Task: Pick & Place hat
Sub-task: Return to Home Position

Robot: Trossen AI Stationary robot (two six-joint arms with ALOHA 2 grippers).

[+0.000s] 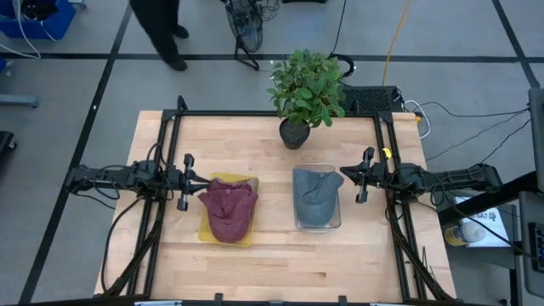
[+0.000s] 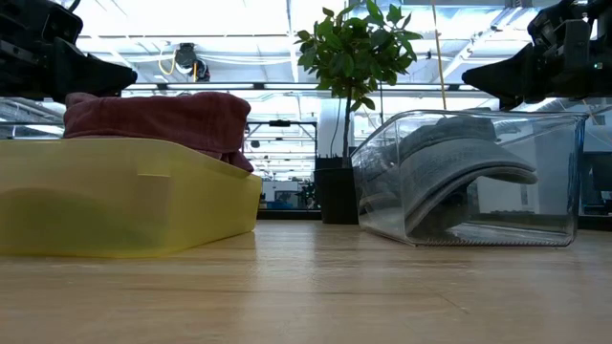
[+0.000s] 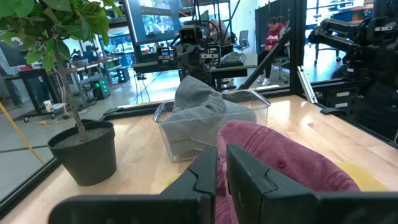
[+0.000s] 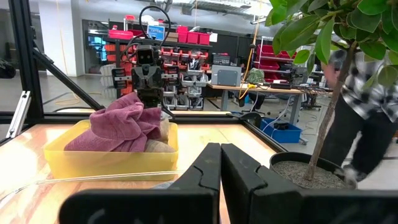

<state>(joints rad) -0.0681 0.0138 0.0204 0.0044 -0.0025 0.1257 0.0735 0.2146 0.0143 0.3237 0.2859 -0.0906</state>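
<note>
A dark red hat (image 1: 228,209) lies bunched in a yellow bin (image 1: 248,182) on the table's left half, rising above the bin's rim in the low view (image 2: 158,117). A grey hat (image 1: 316,195) lies in a clear bin (image 1: 338,201) to its right, crown up (image 2: 459,158). My left gripper (image 1: 202,180) hovers, slightly open, at the red hat's left edge, just above it (image 2: 120,72); its wrist view looks over the hat (image 3: 286,155). My right gripper (image 1: 346,177) hovers, shut, over the clear bin's right rim (image 2: 497,76).
A potted plant (image 1: 304,89) stands at the far middle of the table, just behind the two bins. Black frame rails (image 1: 170,119) run along the far and side edges. Bare wood lies on the near side of the bins. A person (image 1: 166,30) walks beyond the far edge.
</note>
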